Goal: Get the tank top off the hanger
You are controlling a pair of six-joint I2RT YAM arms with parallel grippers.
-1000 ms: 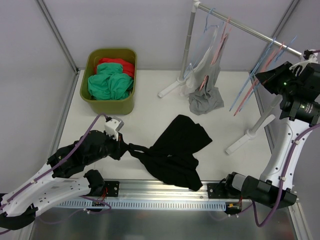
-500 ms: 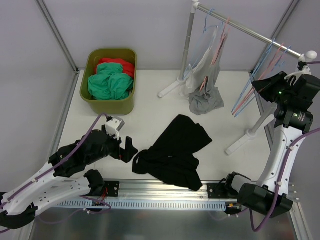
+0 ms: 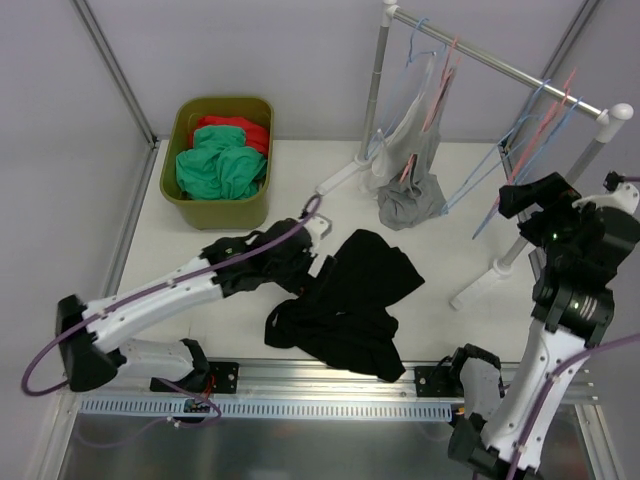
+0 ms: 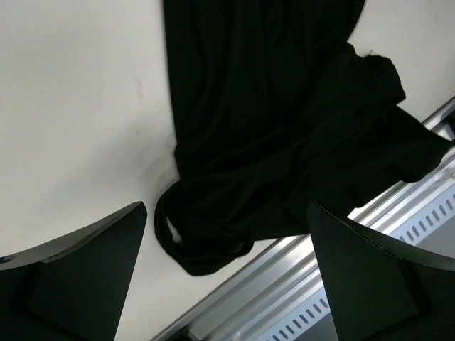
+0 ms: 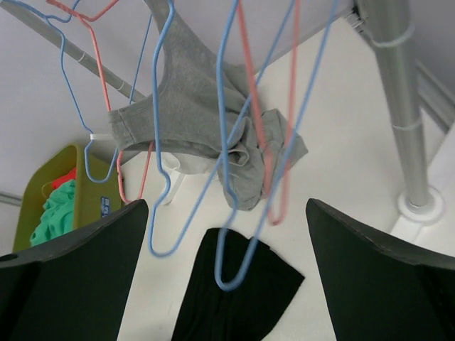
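Observation:
A black tank top (image 3: 345, 305) lies crumpled on the white table, off any hanger; the left wrist view shows it (image 4: 284, 128) right below. My left gripper (image 3: 305, 268) hovers open over its left edge (image 4: 227, 277), holding nothing. A grey tank top (image 3: 410, 190) still hangs from a pink hanger (image 3: 440, 85) on the rail, its hem bunched on the table (image 5: 192, 121). My right gripper (image 3: 530, 192) is open near the rail's right end (image 5: 227, 277). Empty blue and pink hangers (image 3: 520, 150) swing in front of it; a blue hanger (image 5: 234, 234) dangles ungripped.
An olive bin (image 3: 215, 205) of green and red clothes stands at the back left. The rack's rail (image 3: 500, 62) crosses the back right, with a post (image 5: 398, 106) and white feet (image 3: 480, 285) on the table. A metal rail (image 4: 341, 263) runs along the near edge.
The left gripper opened, let go of the black top's strap and moved right and away over the garment. The right gripper opened and drew back from the rail; the empty hangers now swing.

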